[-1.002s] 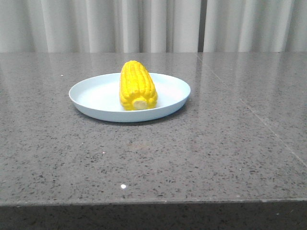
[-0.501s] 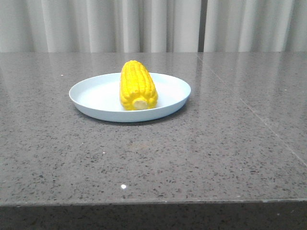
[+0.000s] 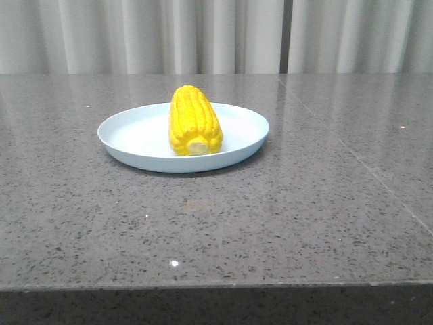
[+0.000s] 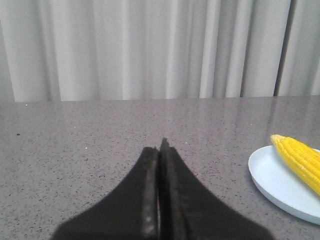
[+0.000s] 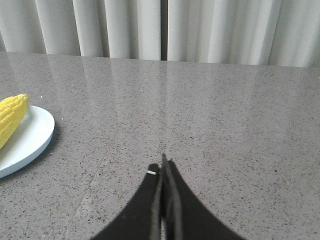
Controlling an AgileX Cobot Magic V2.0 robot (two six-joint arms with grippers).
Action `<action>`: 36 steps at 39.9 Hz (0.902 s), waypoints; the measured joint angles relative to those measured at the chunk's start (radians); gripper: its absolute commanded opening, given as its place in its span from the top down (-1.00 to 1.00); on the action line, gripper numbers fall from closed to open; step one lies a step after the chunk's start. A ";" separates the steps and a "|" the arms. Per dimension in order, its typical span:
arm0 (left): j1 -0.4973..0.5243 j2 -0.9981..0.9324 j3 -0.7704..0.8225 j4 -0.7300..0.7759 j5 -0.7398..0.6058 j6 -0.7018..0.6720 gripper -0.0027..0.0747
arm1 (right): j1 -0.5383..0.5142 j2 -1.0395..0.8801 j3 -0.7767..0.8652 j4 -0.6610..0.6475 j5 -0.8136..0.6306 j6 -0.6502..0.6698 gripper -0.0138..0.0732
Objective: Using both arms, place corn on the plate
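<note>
The yellow corn (image 3: 194, 122) lies on the pale blue plate (image 3: 132, 135) at the table's middle, its pale cut end toward the front. It also shows in the left wrist view (image 4: 301, 158) on the plate (image 4: 275, 182) and in the right wrist view (image 5: 11, 118) on the plate (image 5: 31, 135). My left gripper (image 4: 160, 150) is shut and empty, high over the table, left of the plate. My right gripper (image 5: 163, 164) is shut and empty, right of the plate. Neither arm shows in the front view.
The grey speckled stone table (image 3: 304, 203) runs to a front edge (image 3: 216, 286). Pale curtains (image 3: 216, 34) hang behind the table's far edge.
</note>
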 measured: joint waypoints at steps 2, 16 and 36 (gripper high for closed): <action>0.000 -0.007 0.011 0.003 -0.017 0.000 0.98 | 0.000 0.000 0.000 0.000 0.000 0.000 0.84; 0.112 -0.054 0.212 0.005 -0.093 0.000 0.98 | 0.000 0.000 0.000 0.000 -0.002 0.000 0.84; 0.140 -0.054 0.368 0.001 -0.218 0.000 0.98 | 0.000 0.000 0.000 0.000 -0.002 0.000 0.84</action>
